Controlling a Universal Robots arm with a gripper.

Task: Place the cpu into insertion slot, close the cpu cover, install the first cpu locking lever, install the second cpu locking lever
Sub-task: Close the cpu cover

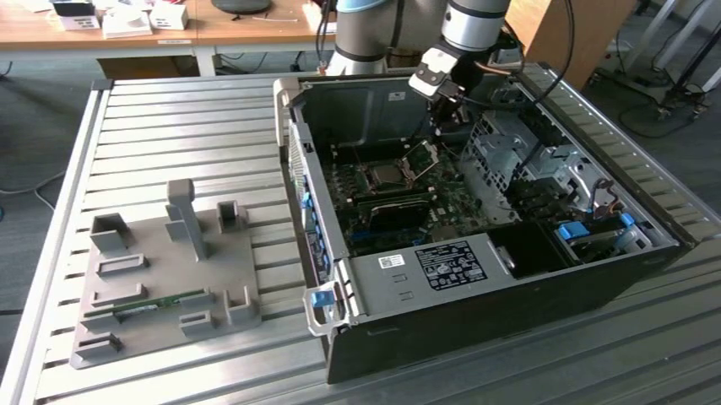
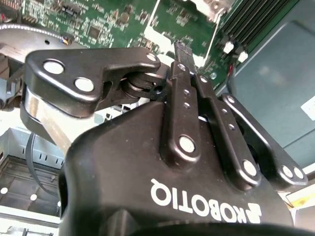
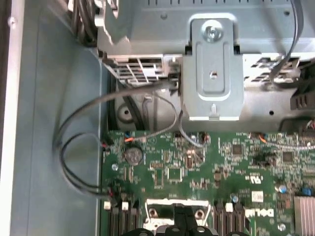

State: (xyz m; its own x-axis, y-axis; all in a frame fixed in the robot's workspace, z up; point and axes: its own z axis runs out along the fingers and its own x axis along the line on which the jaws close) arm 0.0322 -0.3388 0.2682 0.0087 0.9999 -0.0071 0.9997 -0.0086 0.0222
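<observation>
In the exterior view the cpu point(image 1: 389, 175) lies flat as a silver-grey square in the insertion slot point(image 1: 371, 180) on the green board. The cpu cover point(image 1: 425, 155) stands raised at the slot's far side. My gripper point(image 1: 447, 118) hangs just above the cover, inside the open computer case. In the second wrist view its black fingers point(image 2: 183, 73) meet in one line, shut, with the tip over a silvery frame point(image 2: 188, 14). In the first wrist view the fingertips point(image 3: 180, 222) sit against a silver plate edge point(image 3: 153, 212). Whether they pinch it I cannot tell.
The case point(image 1: 474, 270) walls enclose the board, with a drive cage point(image 1: 529, 160) on the exterior view's right. Loose cables point(image 3: 78, 147) and a metal bracket point(image 3: 212, 69) lie beyond the board. A grey fixture plate point(image 1: 158, 278) holding a green stick point(image 1: 147, 305) rests on the slatted table.
</observation>
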